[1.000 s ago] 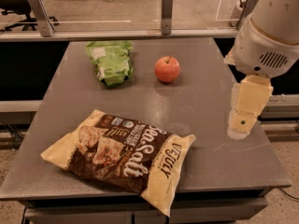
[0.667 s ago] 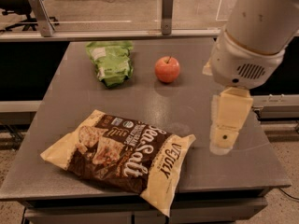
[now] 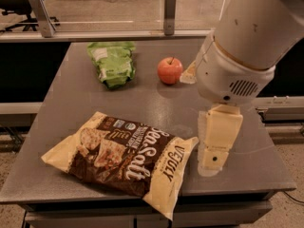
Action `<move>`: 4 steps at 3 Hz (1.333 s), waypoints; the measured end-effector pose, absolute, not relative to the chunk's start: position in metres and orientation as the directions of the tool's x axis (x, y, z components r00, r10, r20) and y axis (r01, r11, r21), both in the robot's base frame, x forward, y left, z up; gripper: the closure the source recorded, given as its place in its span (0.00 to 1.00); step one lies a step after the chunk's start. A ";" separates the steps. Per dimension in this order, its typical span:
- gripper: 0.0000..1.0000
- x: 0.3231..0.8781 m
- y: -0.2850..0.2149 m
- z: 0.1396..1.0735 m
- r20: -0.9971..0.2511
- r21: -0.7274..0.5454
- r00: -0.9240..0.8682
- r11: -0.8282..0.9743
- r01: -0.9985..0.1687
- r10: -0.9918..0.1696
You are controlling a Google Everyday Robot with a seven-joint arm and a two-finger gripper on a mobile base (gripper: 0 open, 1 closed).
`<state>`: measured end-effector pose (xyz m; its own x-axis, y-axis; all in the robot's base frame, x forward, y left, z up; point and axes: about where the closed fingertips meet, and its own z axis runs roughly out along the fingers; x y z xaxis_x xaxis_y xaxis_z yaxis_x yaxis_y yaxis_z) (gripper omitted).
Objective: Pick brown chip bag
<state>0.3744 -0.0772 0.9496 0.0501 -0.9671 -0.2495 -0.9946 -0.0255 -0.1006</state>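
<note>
Claw (image 3: pixel 210 161) was what I looked to first: mine hung, pointing down, over the grey table (image 3: pixel 156 103), near the table's front edge and toward the right side as the camera saw it. The claw was open, its two cream fingers spread wide apart under the wide white housing of my arm (image 3: pixel 247 42). It gripped nothing that I could see. Its tip showed against the tabletop, though I could not tell how high it was or if it touched.

To the left of the claw lay the brown chip bag (image 3: pixel 126 156), flat on the table and turned at a slant, its dark brown middle facing up with white lettering and cracker pictures. One cream-yellow end reached to just beside the claw; I could not say whether the two met. The other cream end pointed away from the claw, toward the table's left edge. A lower corner of the bag poked out past the front edge.

Beyond the claw, farther from the camera and a little left, stood an apple (image 3: pixel 170 70), upright, near my arm's housing. Farther left again and well apart from the claw lay a smaller green bag (image 3: pixel 113 63), close to the table's far edge.
</note>
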 end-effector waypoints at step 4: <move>0.00 0.395 -0.074 0.842 -0.340 -0.077 0.283 -0.273 -0.959 -0.897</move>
